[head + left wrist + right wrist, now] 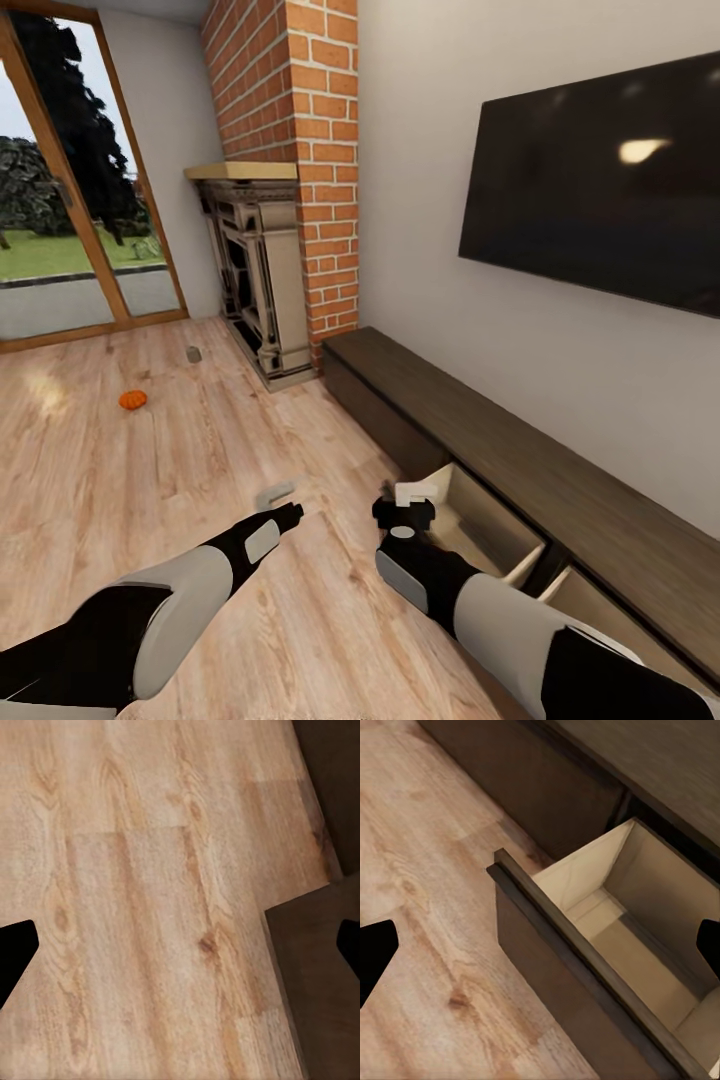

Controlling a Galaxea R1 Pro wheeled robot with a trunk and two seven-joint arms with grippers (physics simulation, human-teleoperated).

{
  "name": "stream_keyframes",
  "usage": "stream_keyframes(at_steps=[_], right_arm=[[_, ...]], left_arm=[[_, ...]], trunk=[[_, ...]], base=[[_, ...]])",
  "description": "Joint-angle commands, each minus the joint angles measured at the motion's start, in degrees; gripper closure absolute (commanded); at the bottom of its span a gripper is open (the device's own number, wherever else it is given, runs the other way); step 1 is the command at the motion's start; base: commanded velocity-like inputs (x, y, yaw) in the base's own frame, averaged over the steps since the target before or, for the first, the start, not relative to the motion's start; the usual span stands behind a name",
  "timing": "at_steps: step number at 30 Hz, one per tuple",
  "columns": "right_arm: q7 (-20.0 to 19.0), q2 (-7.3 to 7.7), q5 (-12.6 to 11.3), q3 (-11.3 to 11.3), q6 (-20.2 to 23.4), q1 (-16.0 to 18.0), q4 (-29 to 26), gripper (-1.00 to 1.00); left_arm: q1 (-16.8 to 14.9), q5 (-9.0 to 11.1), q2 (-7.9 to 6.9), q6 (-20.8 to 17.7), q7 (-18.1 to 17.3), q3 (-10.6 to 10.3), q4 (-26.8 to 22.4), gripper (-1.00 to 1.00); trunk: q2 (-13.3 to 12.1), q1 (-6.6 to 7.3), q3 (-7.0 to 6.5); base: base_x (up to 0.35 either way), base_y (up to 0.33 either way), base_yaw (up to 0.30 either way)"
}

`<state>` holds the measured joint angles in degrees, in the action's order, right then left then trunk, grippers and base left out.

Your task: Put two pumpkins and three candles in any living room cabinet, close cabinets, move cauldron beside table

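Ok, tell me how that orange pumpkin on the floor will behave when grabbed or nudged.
The pumpkin looks rounded and squat, so a nudge would probably roll it across the smooth plank floor. It looks small, likely light. Its curved sides might slip from a pinch.

My right gripper (pixel 404 505) hangs at the near edge of the open drawer (pixel 487 525) of the cabinet (pixel 560 480). Well ahead-left of my left gripper (pixel 290 513), a pumpkin (pixel 132 400) lies on the floor (pixel 150 470).
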<state>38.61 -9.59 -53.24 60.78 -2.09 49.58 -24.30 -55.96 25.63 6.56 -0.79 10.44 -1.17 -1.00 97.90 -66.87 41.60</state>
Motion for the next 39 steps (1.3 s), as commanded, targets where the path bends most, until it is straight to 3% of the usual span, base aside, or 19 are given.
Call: stream_keyframes(at_steps=[1,16,18,20,22,24,29,33,35,39], right_arm=[[0.3,0.06,-0.5,0.5,-0.2,0.1,0.0,-1.0],[-0.7,-0.03,-0.5,0.5,-0.4,-0.1,-0.1,-1.0],[-7.7,0.04,-0.5,0.4,-0.4,-0.2,-0.1,-1.0],[-11.5,0.11,-0.5,0.4,-0.5,-0.2,-0.1,-1.0],[-24.7,0.26,-0.5,0.2,-0.6,-0.2,2.1,-1.0],[-27.8,0.11,-0.6,0.2,-1.7,-0.2,4.9,-1.0],[-30.2,-0.06,-0.8,0.2,-7.9,-0.2,9.1,-1.0],[-30.6,-0.08,-1.1,0.1,-10.1,-0.3,10.6,-1.0],[-30.7,-0.25,-1.3,0.1,-10.7,-2.4,11.9,-1.0],[-31.0,0.27,-1.1,0.1,-10.9,-3.6,12.5,-1.0]], left_arm=[[0.0,0.3,0.03,-0.1,0.2,-0.1,-0.1,-1.0],[0.0,0.3,0.12,-0.1,0.2,-0.1,-0.1,-1.0],[0.0,0.3,0.12,-0.1,0.2,-0.1,-0.1,-1.0],[0.0,0.3,0.1,-0.1,0.2,-0.1,-0.1,-1.0],[0.0,0.3,0.05,-0.1,0.2,-0.1,-0.1,-1.0],[0.0,0.3,0.04,-0.1,0.2,-0.1,-0.1,-1.0],[0.0,0.3,0.03,-0.1,0.2,-0.1,-0.1,-1.0],[0.2,0.3,0.05,-0.1,0.2,-0.1,-0.1,-1.0],[0.3,0.3,0.1,-0.1,0.0,-0.1,-0.1,-1.0],[0.3,0.3,0.05,-0.1,0.1,-0.1,-0.1,-1.0]], trunk=[[0.0,0.01,0.13],[0.0,0.01,1.24],[0.0,0.01,1.38],[0.0,0.01,1.53],[0.0,0.01,1.68],[0.0,0.01,1.84],[0.0,0.01,2.26],[0.0,0.01,2.61],[0.0,0.01,2.77],[0.0,0.01,2.99]], base=[[0.0,0.0,0.186],[0.0,0.0,0.193],[0.0,0.0,0.192],[0.0,0.0,0.19],[0.0,0.0,0.186],[0.0,0.0,0.175],[0.0,0.0,0.148],[0.0,0.0,0.133],[0.0,0.0,0.19],[0.0,0.0,0.244]])
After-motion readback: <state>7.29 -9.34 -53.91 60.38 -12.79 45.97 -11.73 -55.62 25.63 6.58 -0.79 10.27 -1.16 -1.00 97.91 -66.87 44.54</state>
